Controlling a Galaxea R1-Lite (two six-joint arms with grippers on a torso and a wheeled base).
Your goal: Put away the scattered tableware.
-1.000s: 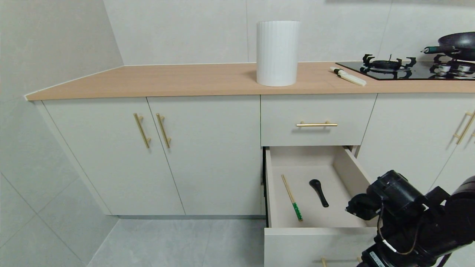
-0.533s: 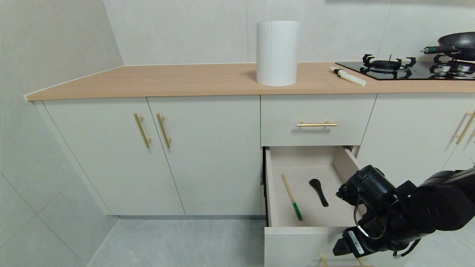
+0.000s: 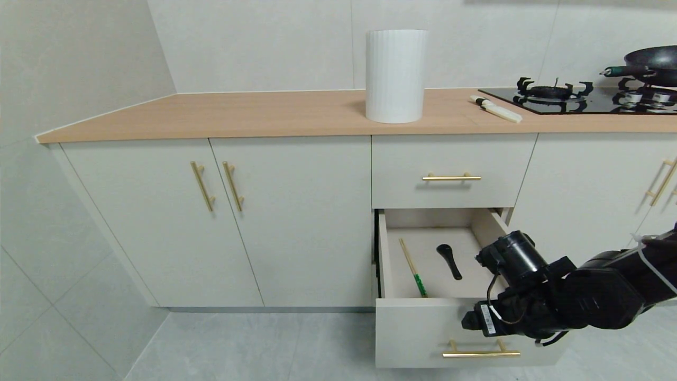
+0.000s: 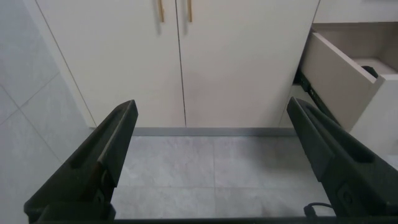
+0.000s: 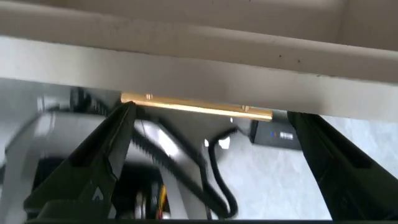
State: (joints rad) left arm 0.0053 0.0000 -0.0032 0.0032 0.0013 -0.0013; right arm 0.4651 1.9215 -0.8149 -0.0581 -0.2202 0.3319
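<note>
The lower drawer [image 3: 412, 333] stands partly open, with a pair of green-tipped chopsticks [image 3: 412, 267] and a black spoon [image 3: 448, 260] lying inside. My right gripper [image 3: 472, 323] is low against the drawer's front panel, just above its gold handle [image 3: 481, 353]. From the right wrist, the gripper [image 5: 211, 115] is open, and the handle [image 5: 196, 107] runs across between its spread fingers, close to the panel [image 5: 186, 74]. My left gripper [image 4: 210, 106] hangs open and holds nothing, above the floor before the cabinet doors, left of the drawer's side [image 4: 339, 74].
On the counter stand a tall white ribbed container [image 3: 395, 76], a cream-handled knife [image 3: 496, 109], and a gas hob [image 3: 582, 98] with a dark wok [image 3: 653, 61]. The upper drawer [image 3: 451, 178] is shut. The grey tiled floor [image 3: 238, 344] lies to the left.
My right arm has swung down and forward against the drawer front. The drawer has slid partway in, so its handle now shows and less of the inside is seen.
</note>
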